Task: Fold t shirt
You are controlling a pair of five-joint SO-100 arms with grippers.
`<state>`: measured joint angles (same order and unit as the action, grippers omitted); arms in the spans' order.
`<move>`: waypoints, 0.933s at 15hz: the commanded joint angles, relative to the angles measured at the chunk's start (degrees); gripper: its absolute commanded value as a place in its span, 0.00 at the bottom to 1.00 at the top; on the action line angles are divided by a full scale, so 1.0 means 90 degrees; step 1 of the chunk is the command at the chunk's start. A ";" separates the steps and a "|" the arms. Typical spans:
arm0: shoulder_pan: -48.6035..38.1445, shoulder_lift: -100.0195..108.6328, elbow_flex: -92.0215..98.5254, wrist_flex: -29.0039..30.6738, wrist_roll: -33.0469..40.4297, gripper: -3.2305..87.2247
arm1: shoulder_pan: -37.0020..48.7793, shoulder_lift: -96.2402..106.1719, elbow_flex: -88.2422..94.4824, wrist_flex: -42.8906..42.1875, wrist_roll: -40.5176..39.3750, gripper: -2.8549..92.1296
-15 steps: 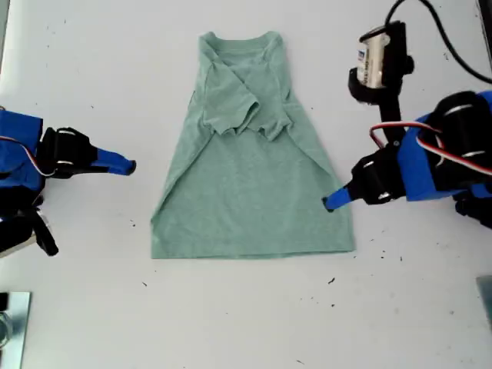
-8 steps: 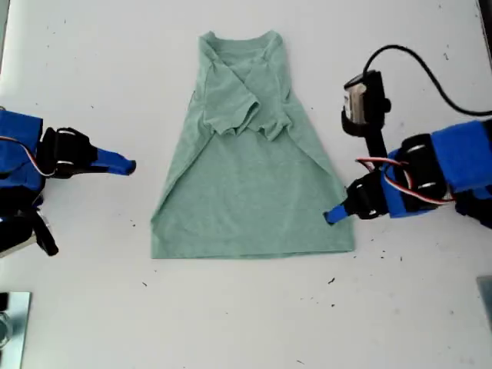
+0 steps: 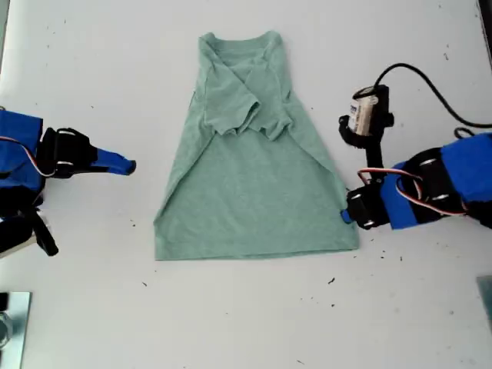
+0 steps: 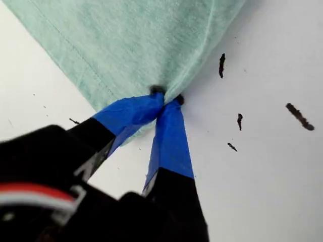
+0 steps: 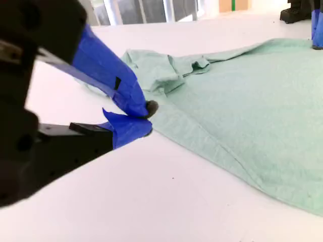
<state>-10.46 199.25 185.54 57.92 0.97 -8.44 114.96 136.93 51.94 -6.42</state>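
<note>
Moved: our first pincer point(image 3: 346, 216) has come down from beside the shirt's side edge to its hem corner at the exterior view's right; that corner has shifted slightly outward.
Shirt: the shirt point(image 3: 254, 184) lies flat on the white worktop point(image 3: 246, 323), neckline toward the top of the exterior view, hem toward the bottom, both sleeves folded in over the chest.
First pincer: in the first wrist view our first pincer point(image 4: 165, 101) has its blue-taped tips pressed together on the shirt's point(image 4: 131, 45) corner, pinching the cloth, which puckers at the tips.
First arm: it reaches in from the exterior view's right, low over the worktop, a black cable looping behind it.
Second pincer: our second pincer point(image 3: 132, 165) sits at the exterior view's left, well apart from the shirt's side edge.
Second pincer state: in the second wrist view our second pincer point(image 5: 146, 118) has its tips nearly together with nothing between them; the shirt point(image 5: 252, 111) lies beyond.
Marks: small dark specks point(image 4: 298, 116) dot the worktop near the pinched corner.
Corner: a metal piece point(image 3: 11, 327) shows at the exterior view's bottom left.
</note>
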 commanded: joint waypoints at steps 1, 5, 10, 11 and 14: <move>0.0000 0.0020 0.0078 -0.0127 0.0088 0.03 | -0.0176 0.0518 -0.0479 0.1318 -0.0146 0.01; -0.0010 0.0029 0.0078 -0.0127 0.0098 0.03 | -0.0254 0.0400 -0.3584 0.4033 -0.0537 0.01; 0.0000 0.0039 0.0078 -0.0127 0.0098 0.03 | -0.0107 -0.2090 -0.6816 0.4648 -0.0908 0.01; 0.0000 0.0039 0.0078 -0.0127 0.0098 0.03 | 0.0000 -0.2441 -0.7119 0.4287 -0.0996 0.01; 0.0010 0.0039 0.0078 -0.0127 0.0098 0.03 | 0.0254 -0.2949 -0.6592 0.3174 -0.0908 0.01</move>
<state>-10.46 199.25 185.54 57.92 0.97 -7.65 88.59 76.46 84.73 -14.50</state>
